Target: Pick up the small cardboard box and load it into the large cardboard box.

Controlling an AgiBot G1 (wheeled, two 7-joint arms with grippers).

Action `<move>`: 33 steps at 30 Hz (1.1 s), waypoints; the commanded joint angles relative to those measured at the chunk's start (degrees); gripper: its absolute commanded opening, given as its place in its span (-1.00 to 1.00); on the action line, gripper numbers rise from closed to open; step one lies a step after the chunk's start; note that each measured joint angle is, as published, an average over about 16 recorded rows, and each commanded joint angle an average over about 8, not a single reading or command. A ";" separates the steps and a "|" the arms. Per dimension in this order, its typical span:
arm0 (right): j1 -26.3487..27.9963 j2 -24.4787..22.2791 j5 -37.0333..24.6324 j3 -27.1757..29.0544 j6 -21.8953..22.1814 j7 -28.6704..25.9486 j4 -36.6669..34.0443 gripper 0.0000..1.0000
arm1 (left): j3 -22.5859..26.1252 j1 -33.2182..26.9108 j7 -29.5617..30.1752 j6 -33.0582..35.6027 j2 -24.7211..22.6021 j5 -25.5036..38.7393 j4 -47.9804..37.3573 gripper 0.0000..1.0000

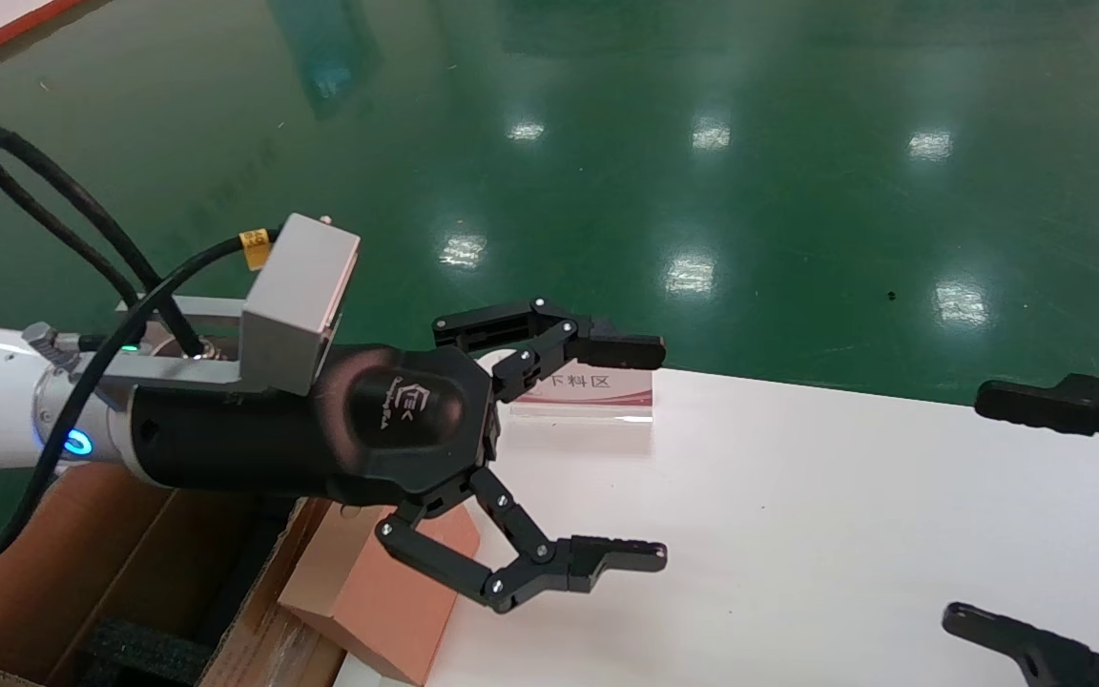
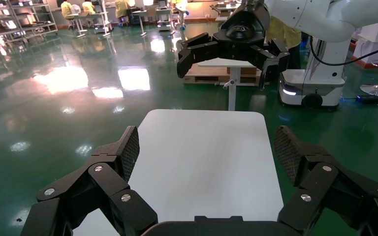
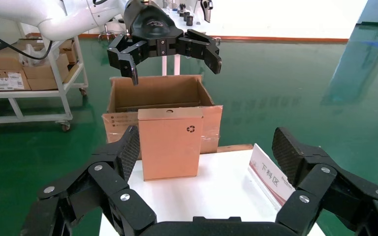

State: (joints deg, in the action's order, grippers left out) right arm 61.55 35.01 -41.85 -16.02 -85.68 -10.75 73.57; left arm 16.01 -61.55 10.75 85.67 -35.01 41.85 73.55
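The left gripper (image 1: pixel 640 453) hangs with its jaws spread wide and nothing between them, raised above the near-left corner of the white table (image 1: pixel 845 534). The small cardboard box (image 1: pixel 383 592) stands upright just below and behind its lower finger, at the table's left edge, not touched by either finger. In the right wrist view the same box (image 3: pixel 170 142) shows its recycling-symbol face, and the large cardboard box (image 3: pixel 160 101) sits directly beyond it, open, with the left gripper (image 3: pixel 170 54) poised above both. The right gripper (image 1: pixel 1036 520) waits at the far side of the table from the left one, likewise open and empty. The step in hand looks like the approach for the grasp. To do it well, the left gripper should probably draw back and lower until the box lies squarely between the fingers, closing across its narrow sides rather than the broad faces, and low enough that the tall box does not tip. The pink-and-white sign card (image 1: pixel 597 391), just beyond the upper finger, should be kept clear.
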 commanded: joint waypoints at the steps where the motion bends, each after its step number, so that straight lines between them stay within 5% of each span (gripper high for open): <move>1: 0.00 0.00 0.00 0.00 0.00 0.00 0.00 1.00 | 0.00 0.00 0.00 0.00 0.00 0.00 0.00 1.00; 19: 0.02 0.00 0.01 -0.02 -0.01 0.02 -0.03 1.00 | 0.36 -0.24 0.34 -0.27 0.43 1.11 -0.21 1.00; 33: 0.05 -0.02 0.05 -0.09 0.00 0.06 -0.06 1.00 | 7.29 -9.72 10.50 -2.33 2.89 20.12 3.53 1.00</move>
State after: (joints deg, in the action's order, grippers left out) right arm 61.60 34.99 -41.81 -16.11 -85.68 -10.69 73.51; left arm 23.84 -72.27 22.18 84.11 -32.89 62.84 76.86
